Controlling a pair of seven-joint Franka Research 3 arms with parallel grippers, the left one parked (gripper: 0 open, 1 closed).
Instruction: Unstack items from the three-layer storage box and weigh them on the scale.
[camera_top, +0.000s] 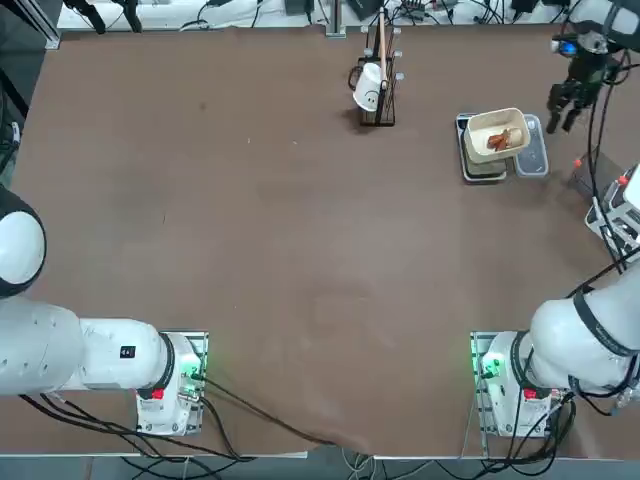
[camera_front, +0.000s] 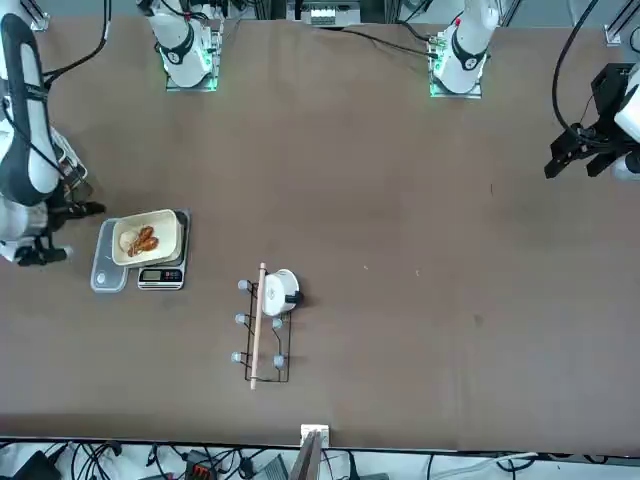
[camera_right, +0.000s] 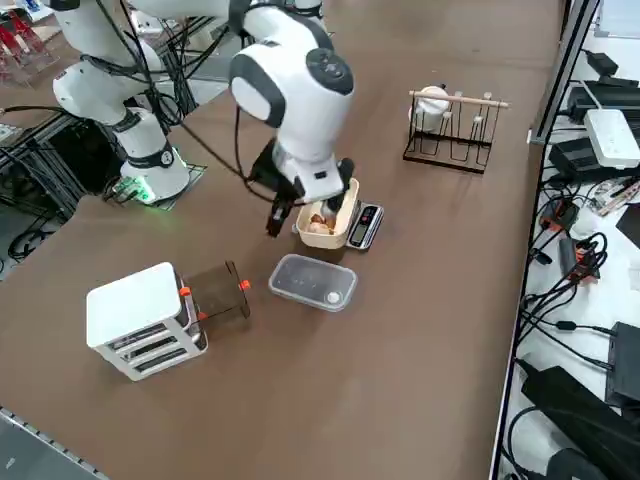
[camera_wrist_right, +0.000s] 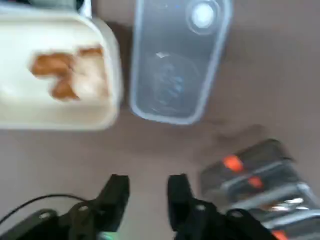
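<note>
Items (camera_right: 320, 222), small brown/tan food lumps, sit in cream tray (camera_right: 343, 222) on dark scale (camera_right: 364, 226); our right end effector (camera_wrist_right: 148, 194), narrowly parted & empty, hovers btwn tray & white-framed three-layer storage box (camera_right: 145, 320), so we'd descend slowly, centred.

It was a robotics lab: two white arm bases (camera_top: 170, 385) were bolted to a brown table (camera_top: 280, 250), cable tangles (camera_top: 440, 12) ran along its 12 o'clock edge, and power adapters (camera_right: 590, 155) lay beside it on a bench
</note>
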